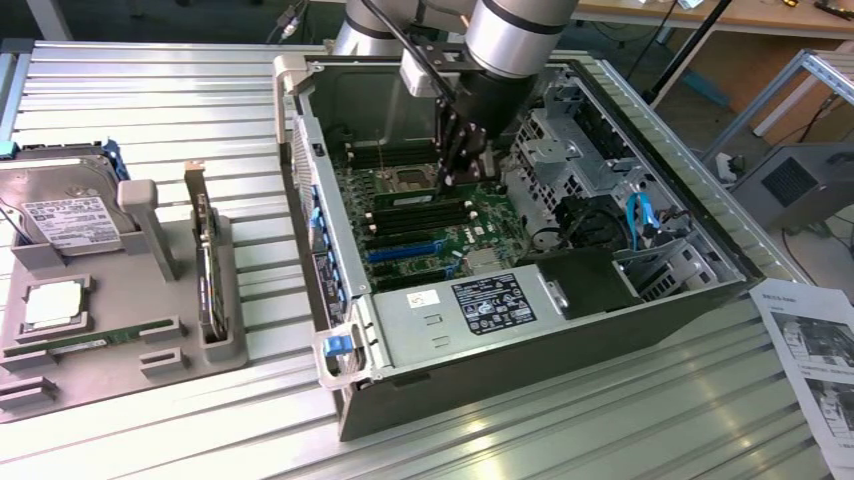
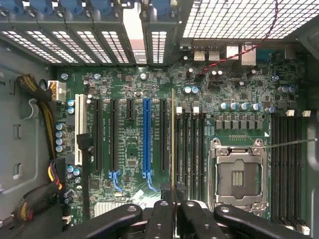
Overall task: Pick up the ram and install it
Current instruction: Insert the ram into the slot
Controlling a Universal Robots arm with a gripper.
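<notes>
Wrist view, hand [image 2: 173, 203] clamped tight on the ram [image 2: 173, 139], edge-on above the motherboard [image 2: 132, 149]

A: Counter [image 1: 160, 100], slatted metal. Open computer case [image 1: 534, 390] lies on its side; silver power supply [image 1: 420, 325] at its near end, blue cable [image 1: 638, 215] in the drive bay.
B: Inside, wrist view: empty processor socket [image 2: 238, 174], one long blue slot [image 2: 147, 137] among black ones.
A: Exterior view's left: grey tray [image 1: 134, 365] carrying a hard drive [image 1: 67, 215], a square silver processor chip [image 1: 51, 305], and a spare green stick [image 1: 94, 340] standing on edge just beside it.
B: Printed sheet [image 1: 814, 370] at the exterior view's right.
</notes>
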